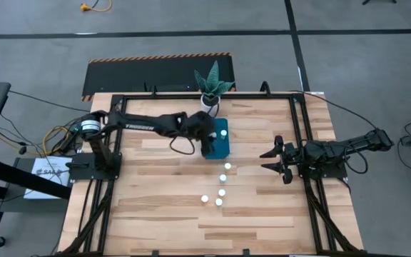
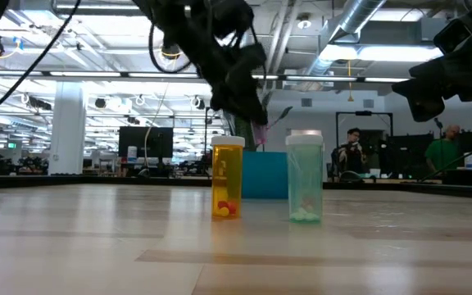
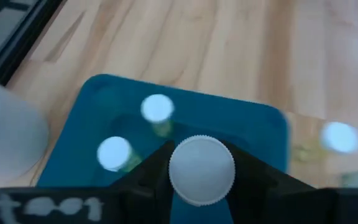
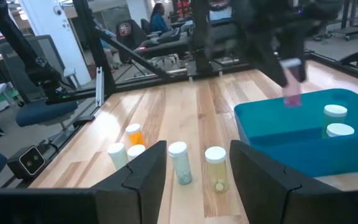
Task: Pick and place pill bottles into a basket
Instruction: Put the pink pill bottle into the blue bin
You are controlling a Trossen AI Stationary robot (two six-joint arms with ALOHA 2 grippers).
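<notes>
The teal basket (image 1: 223, 148) lies at the table's middle, in front of the plant pot. Two white-capped pill bottles (image 3: 157, 109) (image 3: 114, 152) stand in it. My left gripper (image 1: 207, 145) hovers over the basket, shut on a pink pill bottle (image 4: 293, 93), whose white cap (image 3: 201, 171) shows in the left wrist view. Several more pill bottles (image 1: 222, 192) stand on the table nearer than the basket; two show close in the low view, orange (image 2: 228, 176) and green (image 2: 305, 176). My right gripper (image 1: 273, 163) waits open at the table's right, touching nothing. My left gripper pinches the pill bottle between its two fingers (image 3: 148, 171), just under the white cap (image 3: 201, 155). The fingers come from above, pointing down. The bottle hangs upright below them (image 4: 293, 98), clear of the basket floor.
A white pot with a green plant (image 1: 209, 100) stands just beyond the basket's far edge. Black frame rails (image 1: 302, 128) run along the table's sides. Bare wood lies on the table's left and near parts. People sit in the room behind.
</notes>
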